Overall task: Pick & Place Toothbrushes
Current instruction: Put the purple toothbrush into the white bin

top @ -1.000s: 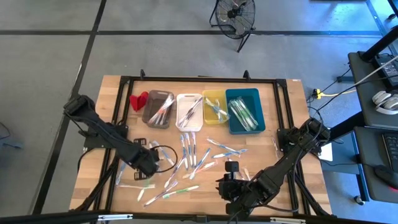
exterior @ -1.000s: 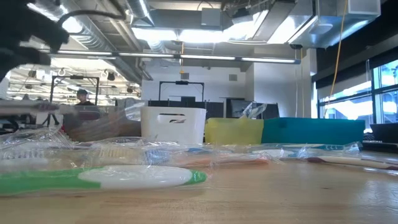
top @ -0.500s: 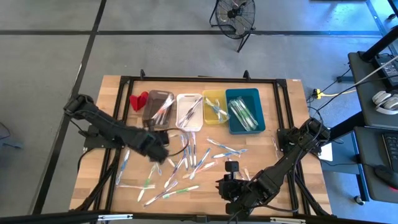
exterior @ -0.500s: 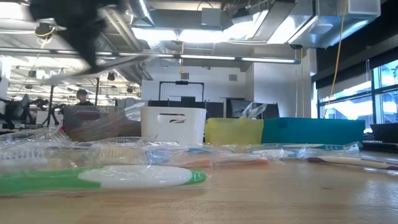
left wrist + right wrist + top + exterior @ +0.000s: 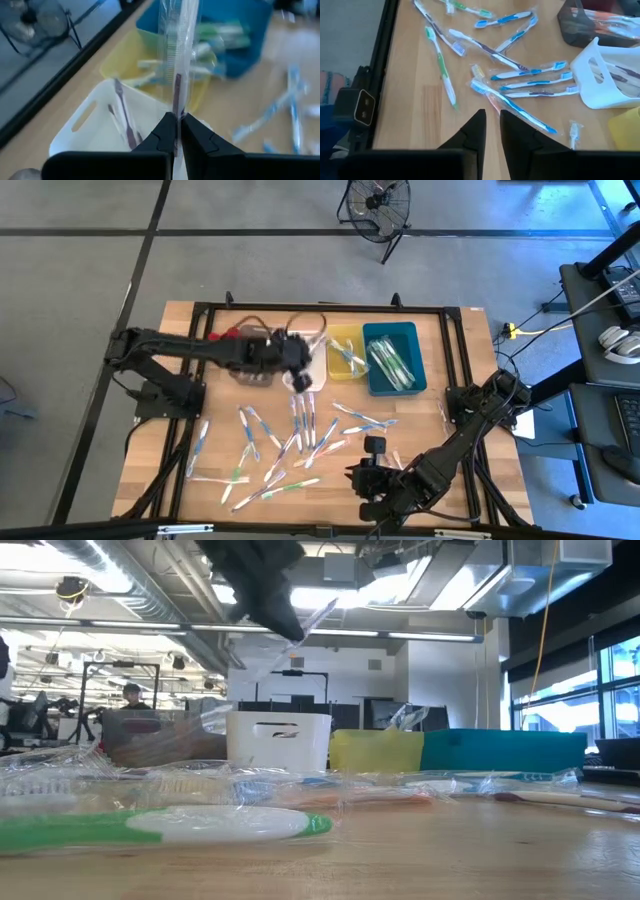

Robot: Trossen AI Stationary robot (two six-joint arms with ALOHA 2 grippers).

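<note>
My left gripper (image 5: 176, 131) has its fingers clenched on a wrapped toothbrush (image 5: 176, 55) above the white bin (image 5: 304, 358); the slippery wrapper might slide free early; right gripper (image 5: 490, 131) waits, fingers nearly closed, empty.

Light is even and bright from overhead. In the high view the surface (image 5: 180, 320) is evenly lit, with only soft, short shadows beside the bins (image 5: 326, 356); that view is sharp. The low view looks into glaring ceiling lights (image 5: 270, 592) that wash out the area around them; the green toothbrush (image 5: 160, 825) nearest the lens is a soft blur, and the plastic wrappers glint. The left wrist view is smeared throughout, with the teal bin (image 5: 240, 30) out of focus behind the wrapped toothbrush (image 5: 176, 50). The right wrist view is clear and evenly lit, its claw (image 5: 491, 131) dark in the foreground.
</note>
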